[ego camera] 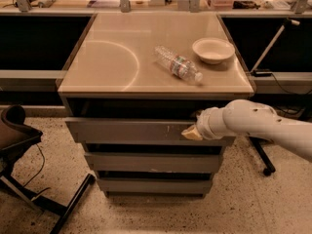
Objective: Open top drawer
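Lower fronts: two shorter, plain grey drawer fronts (153, 163) sit nearest you, stacked below.
Top drawer: the wide flat grey top drawer (126, 130) sits just under the bench top, with a dark gap above it.
Hand: the tan-tipped hand (191, 132) touches that front's upper edge, right of centre; you cannot tell whether it is wide or narrow.
Bench: the beige flat-topped bench (107, 67) carries a clear plastic bottle (178, 65) lying on its side.
Beyond: a shallow cream bowl (213, 50) stands near the bottle.
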